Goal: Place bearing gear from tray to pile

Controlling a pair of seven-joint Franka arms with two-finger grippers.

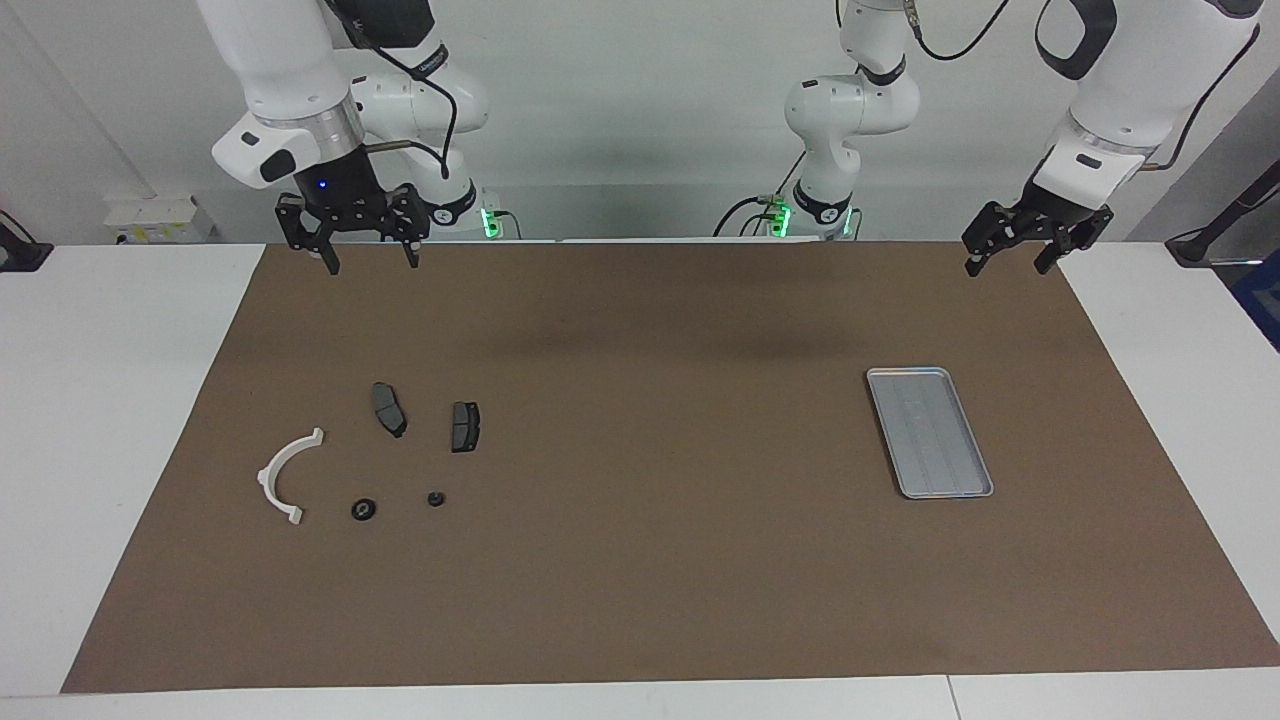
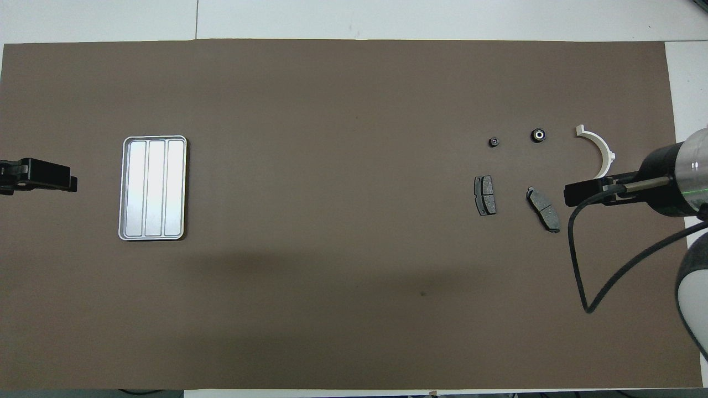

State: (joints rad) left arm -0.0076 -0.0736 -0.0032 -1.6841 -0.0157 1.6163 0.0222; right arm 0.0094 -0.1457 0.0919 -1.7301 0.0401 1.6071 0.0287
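Facing view: tray (image 1: 929, 432) flat on brown mat (image 1: 660, 580) toward left arm's end, long axis running roughly nearer-to-farther from robots with farther end skewed slightly outward, ridges lengthwise, nothing in it. Pile toward right arm's end: white half-ring bracket (image 1: 285, 474) lying open side toward table middle; two dark brake-pad plates (image 1: 389, 408) and (image 1: 465, 426) beside it, nearer to robots, apart from each other, long axes roughly nearer-to-farther. Two small dark round parts farther from robots than the plates: ring-shaped bearing gear (image 1: 364, 509) just beside bracket's end, smaller round part (image 1: 435, 498) near it, none touching. Mat over white table (image 1: 100, 400); pale wall (image 1: 640, 130) at robots' end, green lights at arm bases. Right gripper (image 1: 367, 258) raised over mat edge near its base, fingers pointing down, spread wide, holding nothing. Left gripper (image 1: 1010, 258) raised over mat corner near its base, pointing down, fingers parted, holding nothing. Overhead view: tray (image 2: 152, 188) upright rectangle, three lengthwise channels, bare. Bracket (image 2: 600, 152) partly covered by right arm's hand; plates (image 2: 485, 195) and (image 2: 543, 209) nearer; bearing gear (image 2: 538, 135) and smaller part (image 2: 494, 142) farther, well apart from tray. Right gripper (image 2: 586, 193) seen edge-on beside outer plate; opening not readable here. Left gripper (image 2: 38, 176) at mat edge beside tray, clear of it; opening not readable here.
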